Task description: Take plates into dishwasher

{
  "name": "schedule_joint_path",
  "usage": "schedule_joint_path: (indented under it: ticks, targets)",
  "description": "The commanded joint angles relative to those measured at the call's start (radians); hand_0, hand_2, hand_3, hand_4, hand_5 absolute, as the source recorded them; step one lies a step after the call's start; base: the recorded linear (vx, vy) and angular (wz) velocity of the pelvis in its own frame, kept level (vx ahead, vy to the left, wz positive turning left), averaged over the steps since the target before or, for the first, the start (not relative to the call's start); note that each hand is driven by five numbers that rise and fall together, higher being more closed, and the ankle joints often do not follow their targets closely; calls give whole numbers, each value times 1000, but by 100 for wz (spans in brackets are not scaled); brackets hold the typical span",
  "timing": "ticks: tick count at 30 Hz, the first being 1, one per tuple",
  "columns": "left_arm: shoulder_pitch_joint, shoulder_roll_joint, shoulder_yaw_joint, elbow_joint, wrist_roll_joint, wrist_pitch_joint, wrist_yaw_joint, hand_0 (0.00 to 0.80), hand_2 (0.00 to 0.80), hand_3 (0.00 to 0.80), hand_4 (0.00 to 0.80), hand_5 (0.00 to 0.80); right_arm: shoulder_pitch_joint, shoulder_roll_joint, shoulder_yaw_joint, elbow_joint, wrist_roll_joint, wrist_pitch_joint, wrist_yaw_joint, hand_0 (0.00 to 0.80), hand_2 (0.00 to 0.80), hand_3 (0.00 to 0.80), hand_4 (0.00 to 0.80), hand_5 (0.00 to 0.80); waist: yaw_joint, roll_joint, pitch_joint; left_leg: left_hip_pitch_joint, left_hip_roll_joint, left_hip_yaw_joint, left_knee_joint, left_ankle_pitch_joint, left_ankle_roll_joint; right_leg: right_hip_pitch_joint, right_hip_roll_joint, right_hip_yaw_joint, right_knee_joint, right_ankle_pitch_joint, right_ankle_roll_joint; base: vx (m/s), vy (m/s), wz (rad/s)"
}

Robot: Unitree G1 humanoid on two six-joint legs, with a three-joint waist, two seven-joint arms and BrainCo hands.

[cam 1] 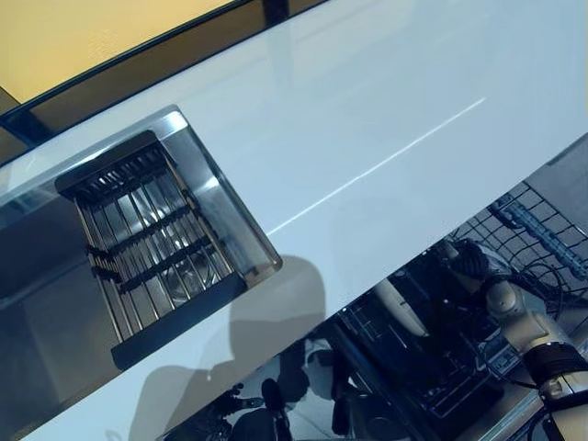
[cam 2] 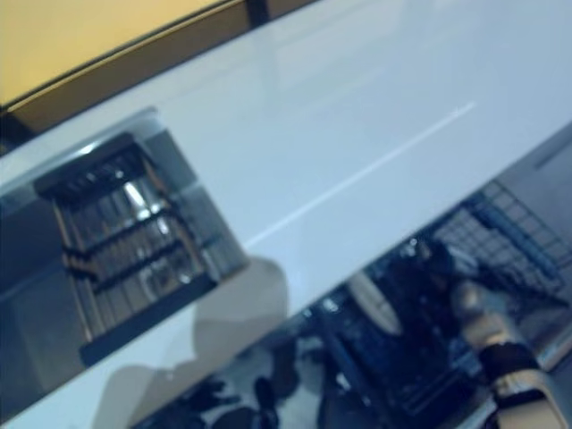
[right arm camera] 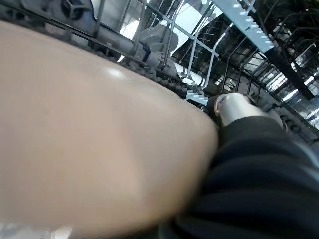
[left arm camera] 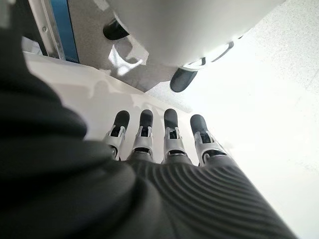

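A cream plate [cam 1: 400, 308] stands on edge in the dishwasher's lower rack [cam 1: 542, 230], below the counter's front edge. My right hand [cam 1: 470, 262] is on the plate's right rim. In the right wrist view the plate [right arm camera: 89, 134] fills most of the picture, with the thumb [right arm camera: 234, 110] pressed at its edge and the wire rack [right arm camera: 199, 45] beyond it. My left hand [left arm camera: 172, 137] shows in its own wrist view, fingers straight and holding nothing, over a pale floor.
A long white countertop [cam 1: 386, 110] crosses the view above the open dishwasher. At the left a steel sink [cam 1: 37, 276] is set into it, with a black drying rack [cam 1: 147, 239] across its right end. A blue-trimmed rack edge [cam 1: 537, 225] lies at the far right.
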Motion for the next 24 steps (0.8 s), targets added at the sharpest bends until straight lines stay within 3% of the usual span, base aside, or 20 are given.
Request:
schedule_joint_path:
  ticks: [1, 12, 24]
  targets:
    - [-131, 89, -15, -25, -38, -37, 24, 0, 0, 0, 0, 0, -83, 32, 71, 76, 18, 11, -16, 800, 800, 800, 800, 800, 19, -35, -25, -70, -6, -59, -35, 96, -8, 19, -110, 35, 141, -104, 115, -25, -1, 7]
    - [-166, 90, -41, -16, -44, -41, 18, 0, 0, 0, 0, 0, -139, 80, 76, 263, 87, 44, -47, 800, 800, 800, 800, 800, 39, -17, -7, -87, -16, -77, -35, 97, -2, 6, -114, 24, 145, -100, 115, -9, -2, 2]
    - [-181, 93, -43, -14, -44, -43, 17, 0, 0, 0, 0, 0, -131, 106, 71, 290, 101, 54, -60, 800, 800, 800, 800, 800, 41, -27, -3, -90, -12, -76, -35, 98, -3, 7, -108, 22, 139, -94, 115, 0, -4, 2]
